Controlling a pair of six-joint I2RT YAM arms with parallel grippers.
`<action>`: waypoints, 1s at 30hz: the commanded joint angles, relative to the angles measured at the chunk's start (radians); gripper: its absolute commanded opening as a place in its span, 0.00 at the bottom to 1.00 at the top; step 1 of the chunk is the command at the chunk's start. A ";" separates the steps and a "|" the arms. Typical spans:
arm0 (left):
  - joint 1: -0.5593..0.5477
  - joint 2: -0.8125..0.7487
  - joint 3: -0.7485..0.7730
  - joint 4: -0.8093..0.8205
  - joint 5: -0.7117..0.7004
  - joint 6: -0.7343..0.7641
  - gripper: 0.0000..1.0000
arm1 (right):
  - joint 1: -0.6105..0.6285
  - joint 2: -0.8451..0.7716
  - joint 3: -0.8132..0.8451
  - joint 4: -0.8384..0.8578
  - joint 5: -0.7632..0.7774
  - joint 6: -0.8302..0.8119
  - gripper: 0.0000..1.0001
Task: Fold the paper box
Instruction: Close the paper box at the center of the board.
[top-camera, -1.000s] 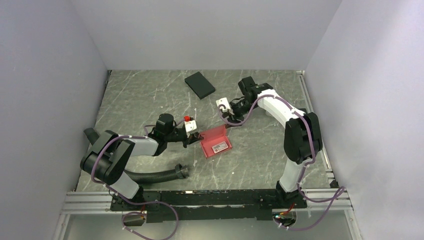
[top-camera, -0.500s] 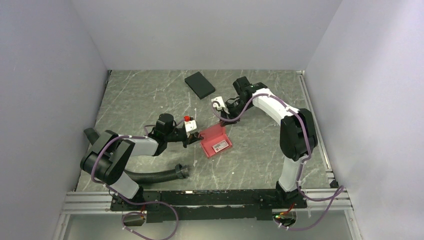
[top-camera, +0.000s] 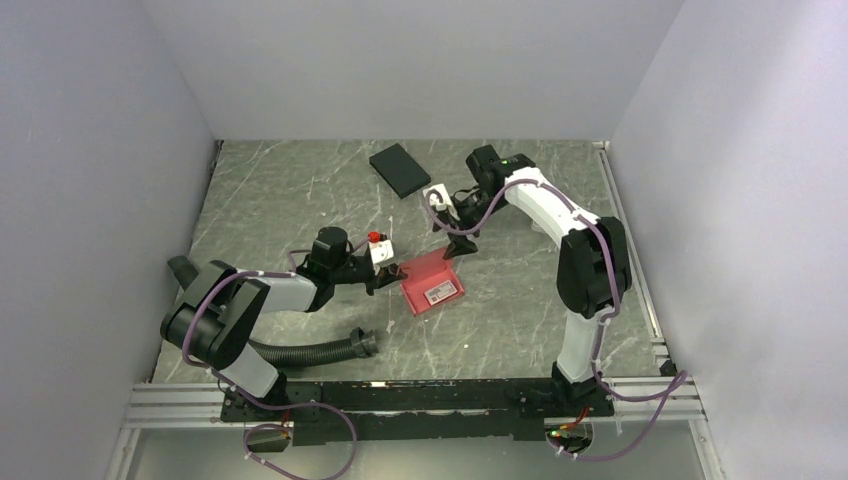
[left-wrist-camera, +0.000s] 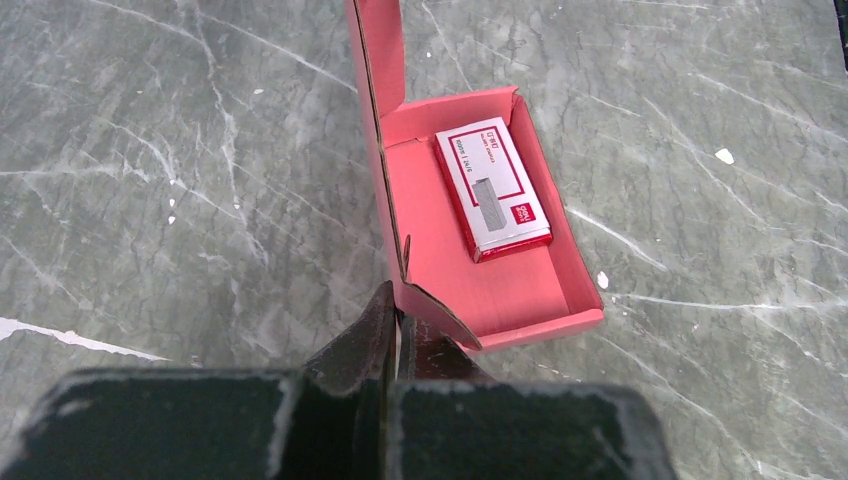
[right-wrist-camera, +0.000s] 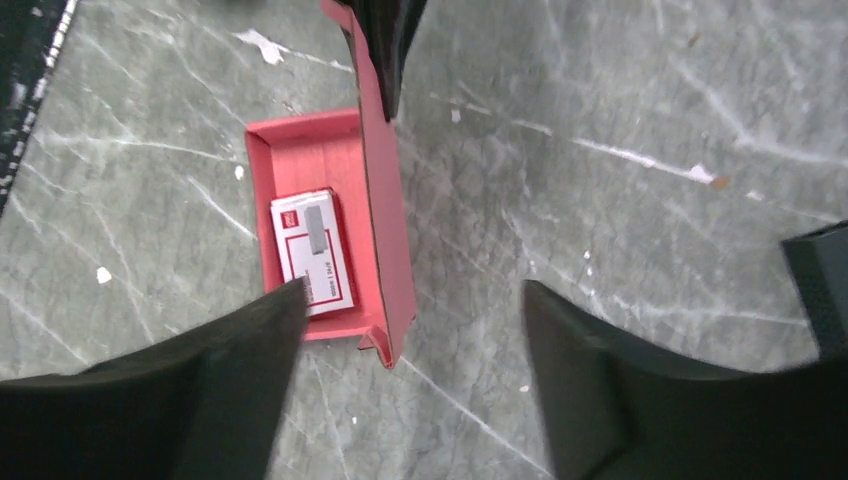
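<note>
Pinching the upright lid of the thin pinkish-red cardboard paper box (left-wrist-camera: 430, 250), mid grey marbled table (top-camera: 290, 200), my left gripper (left-wrist-camera: 395, 335) is clamped; my right gripper (right-wrist-camera: 410, 295) hangs spread above. Light, easily creased card: I'd take the lid's free edge.

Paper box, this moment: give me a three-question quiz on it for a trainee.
1. True or false: the left gripper is shut on a wall of the box.
2. What lies inside the box? A: a pen. B: a red-and-white carton. C: nothing.
3. Fill in: the right gripper holds nothing, and its jaws stand ____.

Key: 1 true; 2 B; 3 open.
</note>
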 joint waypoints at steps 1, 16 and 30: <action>-0.005 -0.026 0.015 0.001 0.016 0.035 0.00 | -0.043 -0.015 0.103 -0.202 -0.135 -0.133 0.97; -0.006 -0.020 0.020 0.005 0.022 0.028 0.00 | -0.096 -0.065 -0.038 0.076 0.041 -0.020 0.69; -0.006 -0.017 0.023 0.005 0.023 0.023 0.00 | -0.023 -0.041 -0.041 0.104 0.050 0.005 0.44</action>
